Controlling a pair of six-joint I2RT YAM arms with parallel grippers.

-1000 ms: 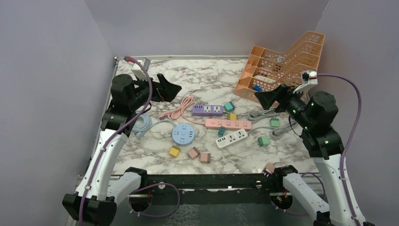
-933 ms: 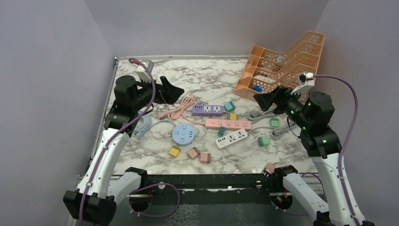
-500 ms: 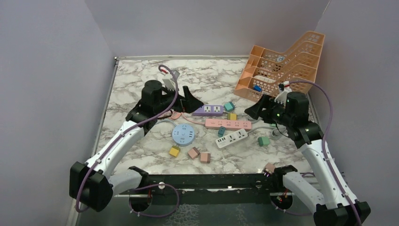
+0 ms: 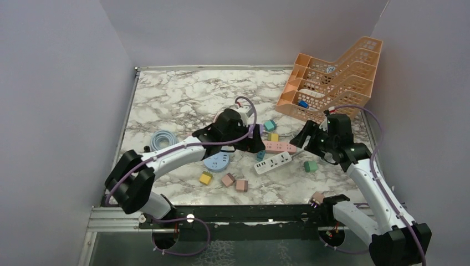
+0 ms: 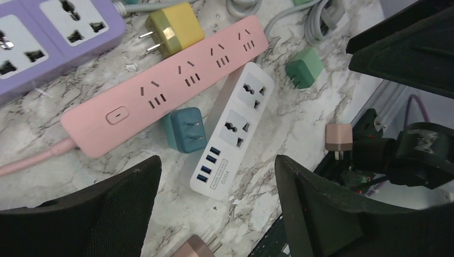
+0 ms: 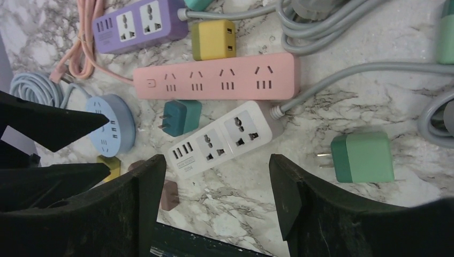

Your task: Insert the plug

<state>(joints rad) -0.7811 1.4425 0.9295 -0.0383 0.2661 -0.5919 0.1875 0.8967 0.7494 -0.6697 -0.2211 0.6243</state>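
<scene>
A white power strip [image 4: 272, 162] lies in the middle of the marble table, below a pink power strip [image 4: 275, 146]. A teal plug [image 4: 260, 155] lies flat between them, prongs showing. My left gripper [image 4: 256, 145] is open and empty just above the left end of the pink strip. In the left wrist view [image 5: 214, 176] the white strip [image 5: 234, 128] and teal plug [image 5: 184, 131] lie between its fingers. My right gripper [image 4: 302, 137] is open and empty, right of the strips. In its wrist view [image 6: 217, 171] the white strip [image 6: 222, 139] lies between the fingers. A green plug [image 6: 363, 157] lies to the right.
A purple strip [image 6: 140, 21], yellow plug [image 6: 213, 39] and grey cables [image 6: 321, 16] lie behind the pink strip. A round blue socket [image 4: 216, 160], a coiled cable [image 4: 165, 138] and loose yellow [image 4: 205, 178] and pink plugs [image 4: 228, 179] lie left and in front. An orange rack [image 4: 332, 72] stands back right.
Both arms have swung from the table's sides in toward the middle and lowered over the power strips. Both grippers stay open and empty. Nothing on the table has moved.
</scene>
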